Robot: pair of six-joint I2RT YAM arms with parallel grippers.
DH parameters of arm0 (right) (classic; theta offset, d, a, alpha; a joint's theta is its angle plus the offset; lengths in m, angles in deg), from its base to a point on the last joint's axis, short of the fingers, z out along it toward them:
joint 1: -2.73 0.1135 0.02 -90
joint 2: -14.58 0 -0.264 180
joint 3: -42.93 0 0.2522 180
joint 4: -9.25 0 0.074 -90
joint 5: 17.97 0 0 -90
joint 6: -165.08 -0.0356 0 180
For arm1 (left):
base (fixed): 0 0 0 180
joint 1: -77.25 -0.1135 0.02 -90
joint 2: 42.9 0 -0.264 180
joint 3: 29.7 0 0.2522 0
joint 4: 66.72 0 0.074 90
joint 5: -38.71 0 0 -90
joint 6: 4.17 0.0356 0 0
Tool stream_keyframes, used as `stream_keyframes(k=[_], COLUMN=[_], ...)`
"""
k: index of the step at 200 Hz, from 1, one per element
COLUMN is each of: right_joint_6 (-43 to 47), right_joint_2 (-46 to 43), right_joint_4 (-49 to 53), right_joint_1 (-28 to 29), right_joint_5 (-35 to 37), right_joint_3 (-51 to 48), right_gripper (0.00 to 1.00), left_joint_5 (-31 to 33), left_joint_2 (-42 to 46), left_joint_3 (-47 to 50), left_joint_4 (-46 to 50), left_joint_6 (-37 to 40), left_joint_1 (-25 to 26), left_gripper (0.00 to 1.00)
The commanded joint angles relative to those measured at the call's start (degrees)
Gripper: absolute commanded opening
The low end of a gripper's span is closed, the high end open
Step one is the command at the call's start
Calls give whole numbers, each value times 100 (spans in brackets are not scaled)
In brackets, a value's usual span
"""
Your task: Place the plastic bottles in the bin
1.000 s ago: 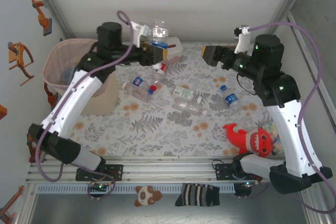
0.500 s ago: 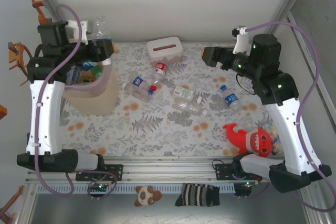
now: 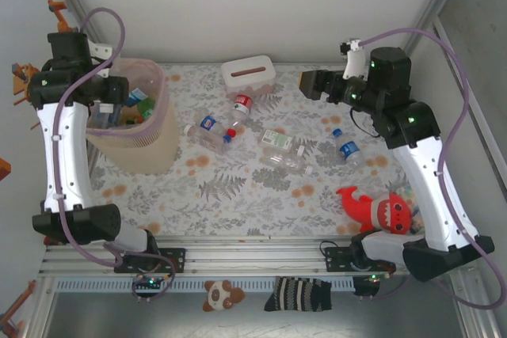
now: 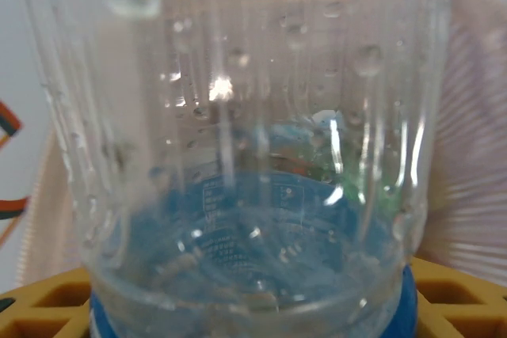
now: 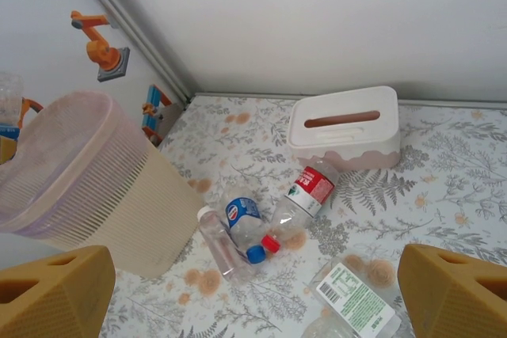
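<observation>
A clear plastic bottle (image 4: 253,116) with a blue label band sits between the yellow fingers (image 4: 455,286) of my left gripper (image 4: 249,306), which is shut on it. That gripper (image 3: 111,104) hangs over the mouth of the pinkish latticed bin (image 3: 150,136) at the far left, which holds several bottles. On the table lie a red-label bottle (image 5: 305,193), a blue-label bottle (image 5: 244,223), a white-capped clear bottle (image 5: 220,243) and a green-label bottle (image 5: 356,302). Another small bottle (image 3: 346,148) lies to the right. My right gripper (image 3: 310,83) hovers open above them, holding nothing.
A white tissue box (image 3: 248,73) stands at the back centre. A red plush shark (image 3: 376,210) lies at the front right beside my right arm's base. The bin (image 5: 79,180) leans against the left wall with its orange wall decorations (image 5: 99,45).
My left arm has swung left with the bottle, from beside the tissue box to over the bin. My right gripper has shifted slightly left.
</observation>
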Motion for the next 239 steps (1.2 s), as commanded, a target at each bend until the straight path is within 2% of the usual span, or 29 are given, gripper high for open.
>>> stream_keyframes(k=[1,51,83,113,144,173,209,239], right_joint_6=[209,457,582,629,630,606,587,568], right_joint_2=[103,442,532,555,495,434,346,243], right_joint_4=[-31,18,30,32,30,30,29,27], right_joint_1=[16,8,13,16,7,9,8,9], right_joint_5=[-154,-314,-402,-411,-407,-407,-407,-361], right_joint_3=[165,250,253,233,218,248,214,115], right_gripper=[91,91,91,90,91,91,91,91], left_joint_5=[944,1981,2013,1679,1423,1029,251,-111], left_joint_2=[-185,-510,-568,-604,-578,-389,-338,-549], left_joint_3=[-73,344,634,814,725,425,-172,-547], left_joint_4=[-48,-423,-556,-634,-539,-377,-114,128], left_joint_6=[1033,1709,1666,1657,1577,1399,1033,735], left_joint_1=[-53,-161,-380,-411,-401,-405,-466,-592], left_gripper=[60,61,64,68,83,87,87,76])
